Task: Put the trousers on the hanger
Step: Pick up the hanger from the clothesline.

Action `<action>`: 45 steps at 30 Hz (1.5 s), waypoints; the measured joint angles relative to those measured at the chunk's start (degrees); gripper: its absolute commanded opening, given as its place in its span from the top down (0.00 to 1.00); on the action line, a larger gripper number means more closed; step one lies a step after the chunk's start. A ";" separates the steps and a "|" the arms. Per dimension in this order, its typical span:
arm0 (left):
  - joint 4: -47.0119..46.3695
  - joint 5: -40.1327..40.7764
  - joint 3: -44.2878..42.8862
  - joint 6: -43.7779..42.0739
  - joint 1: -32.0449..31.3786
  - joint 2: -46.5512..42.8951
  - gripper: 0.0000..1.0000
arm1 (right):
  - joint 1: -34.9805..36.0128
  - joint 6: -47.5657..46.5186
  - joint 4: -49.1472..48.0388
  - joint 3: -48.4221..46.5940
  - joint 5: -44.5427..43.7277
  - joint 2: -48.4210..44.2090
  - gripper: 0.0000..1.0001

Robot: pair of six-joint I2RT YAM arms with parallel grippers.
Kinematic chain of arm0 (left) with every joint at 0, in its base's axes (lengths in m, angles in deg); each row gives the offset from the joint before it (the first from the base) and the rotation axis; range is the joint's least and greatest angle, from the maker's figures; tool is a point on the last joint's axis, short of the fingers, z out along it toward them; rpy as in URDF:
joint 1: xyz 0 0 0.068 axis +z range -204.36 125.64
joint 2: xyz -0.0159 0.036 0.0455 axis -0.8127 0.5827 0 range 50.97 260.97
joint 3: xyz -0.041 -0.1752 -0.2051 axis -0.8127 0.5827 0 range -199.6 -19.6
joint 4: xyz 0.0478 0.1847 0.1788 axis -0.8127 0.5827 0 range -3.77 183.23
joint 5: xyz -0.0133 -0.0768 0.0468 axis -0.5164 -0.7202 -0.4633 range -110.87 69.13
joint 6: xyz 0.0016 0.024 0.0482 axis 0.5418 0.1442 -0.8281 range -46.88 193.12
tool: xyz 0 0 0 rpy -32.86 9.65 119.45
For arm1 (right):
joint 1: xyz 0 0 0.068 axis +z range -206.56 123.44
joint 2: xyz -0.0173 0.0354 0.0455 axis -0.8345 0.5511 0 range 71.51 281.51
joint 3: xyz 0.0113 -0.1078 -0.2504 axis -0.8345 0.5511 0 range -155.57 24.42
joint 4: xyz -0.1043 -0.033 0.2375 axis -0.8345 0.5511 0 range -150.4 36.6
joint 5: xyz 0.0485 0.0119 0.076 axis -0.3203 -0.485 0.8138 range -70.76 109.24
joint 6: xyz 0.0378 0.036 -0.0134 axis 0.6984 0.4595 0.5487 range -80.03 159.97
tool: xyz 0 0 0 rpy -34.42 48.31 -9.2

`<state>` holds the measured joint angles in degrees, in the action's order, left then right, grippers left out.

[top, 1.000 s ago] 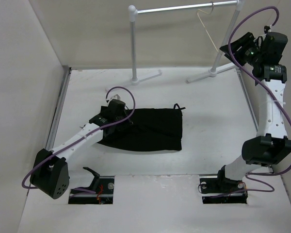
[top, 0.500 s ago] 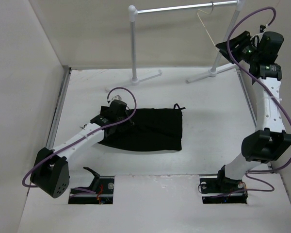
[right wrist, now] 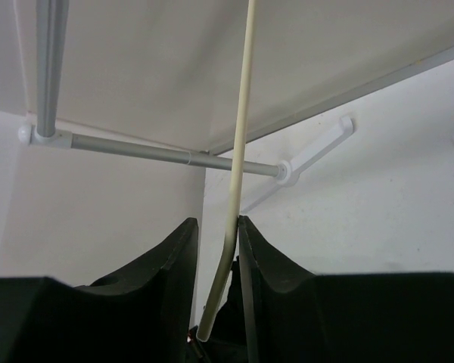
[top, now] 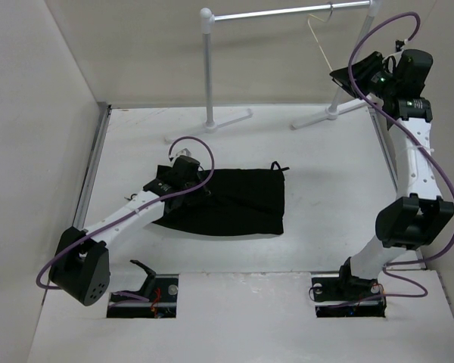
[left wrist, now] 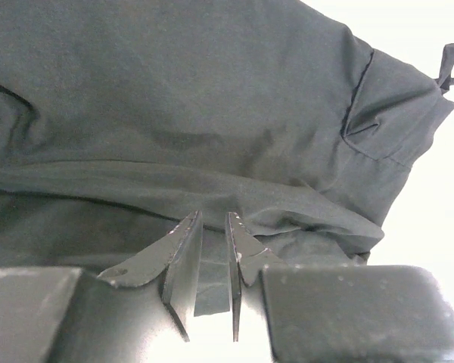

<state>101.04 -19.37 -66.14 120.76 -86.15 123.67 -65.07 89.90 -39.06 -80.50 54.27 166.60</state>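
Note:
The black trousers (top: 238,203) lie folded flat on the white table, left of centre. My left gripper (top: 188,187) is low over their left edge. In the left wrist view the gripper (left wrist: 213,219) has its jaws nearly together with the trousers (left wrist: 212,113) beyond them. The pale cream hanger (top: 321,39) hangs from the rail at the back right. My right gripper (top: 337,75) is raised to its lower end. In the right wrist view the hanger's thin arm (right wrist: 244,98) runs down between the jaws of the gripper (right wrist: 218,221). It touches the right finger, with a gap to the left one.
The white-and-silver rail stand (top: 287,11) spans the back, with its uprights (top: 208,68) and feet on the table's far edge. Its lower bar shows in the right wrist view (right wrist: 136,147). Walls close in the left, back and right sides. Purple cables loop over both arms.
My right arm has carried its gripper left, so the hanger's lower end is now between its jaws. My left gripper has barely moved over the trousers.

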 measured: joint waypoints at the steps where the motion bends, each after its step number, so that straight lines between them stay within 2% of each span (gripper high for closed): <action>1: -0.02 0.02 0.00 0.04 -0.02 0.00 0.83 | 0.02 0.04 -0.02 0.00 0.00 0.20 0.70; 9: -0.04 0.02 0.00 0.35 -0.02 0.00 0.83 | 0.39 0.92 -0.02 0.00 -0.02 1.05 0.85; 15: -0.07 0.04 0.00 0.57 -0.04 0.00 0.83 | 1.11 1.18 -0.26 0.00 -0.31 1.05 0.90; 25: -0.07 0.17 0.00 0.90 -0.17 0.00 0.83 | 1.49 0.90 -0.20 0.00 -1.55 0.37 0.92; 36: 0.00 0.31 -0.22 0.92 -1.05 -0.02 0.83 | 2.99 -8.81 8.13 0.13 -9.81 -3.04 0.93; 45: 0.44 0.44 -5.97 0.90 -4.22 0.44 0.81 | 4.15 -13.20 9.99 14.21 -14.23 -12.57 0.93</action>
<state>101.48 -18.94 -72.11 121.66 -90.37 124.11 -60.92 76.70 -29.07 -66.29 40.04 154.03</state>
